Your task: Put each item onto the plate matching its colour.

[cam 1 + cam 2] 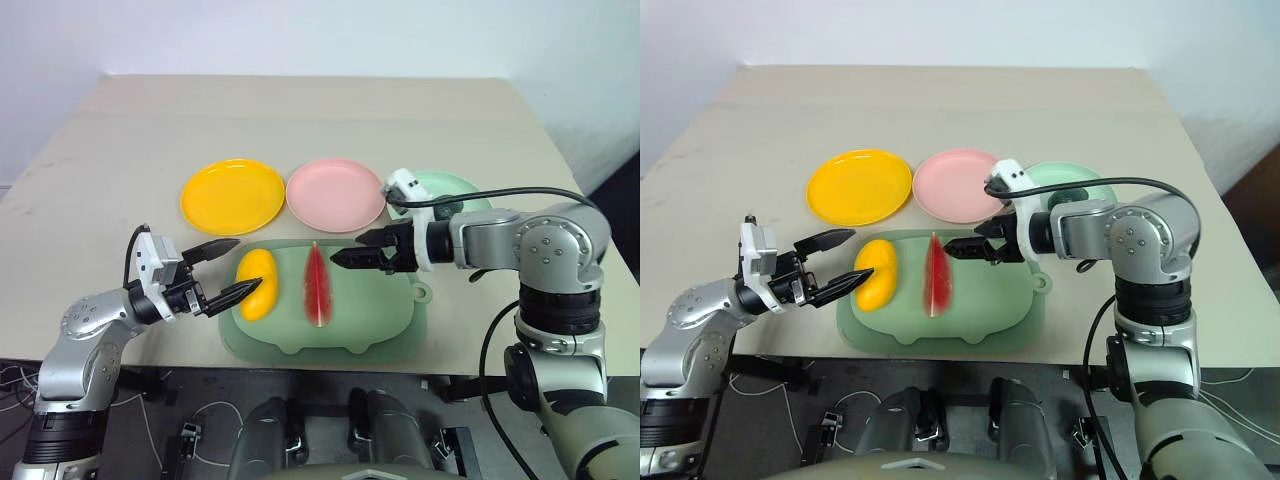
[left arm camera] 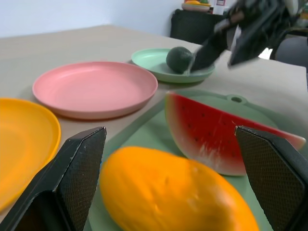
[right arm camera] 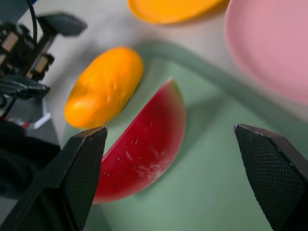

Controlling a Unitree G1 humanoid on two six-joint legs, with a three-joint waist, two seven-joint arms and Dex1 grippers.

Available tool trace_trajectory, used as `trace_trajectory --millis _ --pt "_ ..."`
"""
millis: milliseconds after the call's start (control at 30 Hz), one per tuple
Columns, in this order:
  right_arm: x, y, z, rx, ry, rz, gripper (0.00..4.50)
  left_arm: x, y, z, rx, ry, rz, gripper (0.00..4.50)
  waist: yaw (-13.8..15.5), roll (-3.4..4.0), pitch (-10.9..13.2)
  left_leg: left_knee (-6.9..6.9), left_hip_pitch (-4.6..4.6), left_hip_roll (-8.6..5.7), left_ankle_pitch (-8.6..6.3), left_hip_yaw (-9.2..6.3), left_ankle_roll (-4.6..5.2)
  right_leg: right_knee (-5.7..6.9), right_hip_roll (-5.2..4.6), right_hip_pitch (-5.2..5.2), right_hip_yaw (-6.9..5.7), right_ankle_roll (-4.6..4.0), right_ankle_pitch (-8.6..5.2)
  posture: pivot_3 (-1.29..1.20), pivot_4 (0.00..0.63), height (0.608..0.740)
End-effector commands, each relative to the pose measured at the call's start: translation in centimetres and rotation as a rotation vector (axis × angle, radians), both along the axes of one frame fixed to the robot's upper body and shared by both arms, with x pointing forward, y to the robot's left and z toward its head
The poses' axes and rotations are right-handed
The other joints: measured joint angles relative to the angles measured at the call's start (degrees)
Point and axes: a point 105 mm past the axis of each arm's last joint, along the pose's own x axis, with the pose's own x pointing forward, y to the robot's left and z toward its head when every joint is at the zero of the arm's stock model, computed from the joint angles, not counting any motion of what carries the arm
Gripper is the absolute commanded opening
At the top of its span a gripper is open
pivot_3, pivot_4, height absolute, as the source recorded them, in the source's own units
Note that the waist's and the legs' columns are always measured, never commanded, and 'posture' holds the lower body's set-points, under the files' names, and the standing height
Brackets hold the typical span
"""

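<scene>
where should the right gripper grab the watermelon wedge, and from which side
Probably from above, across the wedge's thin width near its middle. The watermelon wedge stands on edge on the tray, a narrow slab, and the open right gripper hovers just to its right, so its fingers could straddle both flat red faces.

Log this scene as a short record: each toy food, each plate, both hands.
mango: on tray, beside left hand
watermelon wedge: on tray, middle
avocado: on green plate
yellow plate: bare
pink plate: bare
left hand: open, holding nothing, at mango
right hand: open, holding nothing, above tray near watermelon wedge
</scene>
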Motion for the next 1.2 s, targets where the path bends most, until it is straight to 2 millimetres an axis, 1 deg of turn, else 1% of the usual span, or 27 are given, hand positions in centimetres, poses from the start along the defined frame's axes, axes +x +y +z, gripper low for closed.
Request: trace_trajectory --millis 33,133,333,433,533,700,833,933,1067,1200 --pt "0.1 1.0 0.8 0.003 0.004 0.011 4.47 0.1 -0.3 0.8 0.008 -0.029 -0.014 4.5 -0.01 0.0 0.0 0.0 0.0 0.0 0.0 0.0 0.0 0.0 0.0 0.0 0.0 0.01 0.01 0.0 0.15 0.696" --pt "0.1 2.4 0.7 0.014 0.051 0.033 4.47 0.1 -1.0 1.3 0.008 -0.019 -0.043 4.5 -0.02 0.0 0.0 0.0 0.01 0.0 0.01 0.01 0.0 0.02 0.02 0.0 0.0 0.01 0.01 0.0 0.15 0.696" --pt "-0.3 5.1 -0.1 -0.048 0.103 0.08 4.47 0.4 -1.7 1.6 0.024 -0.015 -0.052 4.5 -0.05 0.0 0.0 -0.01 0.01 0.0 0.02 0.02 -0.01 0.04 0.04 0.02 0.0 0.03 0.01 0.0 0.15 0.696" --pt "-0.5 5.8 -0.8 -0.086 0.13 0.091 4.47 0.7 -1.8 1.9 0.021 -0.018 -0.054 4.5 0.01 0.0 0.0 0.0 0.02 0.0 0.03 0.02 -0.01 0.07 0.05 0.03 0.0 0.04 0.02 0.0 0.15 0.696" --pt "-0.3 5.9 -1.6 -0.137 0.155 0.074 4.47 0.9 -1.7 2.1 0.021 -0.022 -0.052 4.5 -0.01 0.0 -0.01 0.0 0.04 0.0 0.03 0.02 -0.01 0.08 0.05 0.07 0.0 0.04 0.02 0.0 0.15 0.696" --pt "-0.2 5.9 -2.4 -0.202 0.155 0.056 4.47 0.9 -1.2 1.9 0.025 -0.017 -0.037 4.5 -0.06 0.0 -0.01 0.0 0.04 0.01 0.03 0.03 -0.01 0.09 0.08 0.06 0.0 0.05 0.02 0.0 0.15 0.696" --pt "-0.2 5.7 -3.2 -0.303 0.096 0.052 4.47 0.8 -1.4 2.0 0.022 -0.02 -0.033 4.5 -0.08 0.0 -0.01 0.0 0.04 0.01 0.03 0.03 -0.01 0.09 0.09 0.05 0.0 0.05 0.01 0.0 0.15 0.696" --pt "-0.3 5.4 -3.3 -0.381 0.011 0.067 4.47 0.7 -1.4 2.2 0.021 -0.023 -0.029 4.5 0.0 0.0 -0.01 0.0 0.04 0.02 0.03 0.03 -0.01 0.09 0.07 0.04 0.0 0.06 0.01 0.0 0.15 0.696" --pt "-0.5 5.4 -3.0 -0.413 -0.075 0.106 4.47 0.7 -1.2 2.2 0.021 -0.022 -0.022 4.5 0.04 0.0 -0.01 0.0 0.04 0.01 0.03 0.02 -0.01 0.06 0.05 0.05 0.0 0.06 0.01 0.0 0.15 0.696" --pt "-0.2 5.2 -3.3 -0.438 -0.11 0.122 4.47 0.8 -1.1 2.2 0.02 -0.025 -0.019 4.5 0.02 0.0 -0.01 0.0 0.04 0.01 0.02 0.02 -0.02 0.06 0.05 0.04 0.0 0.06 0.01 0.0 0.15 0.696"
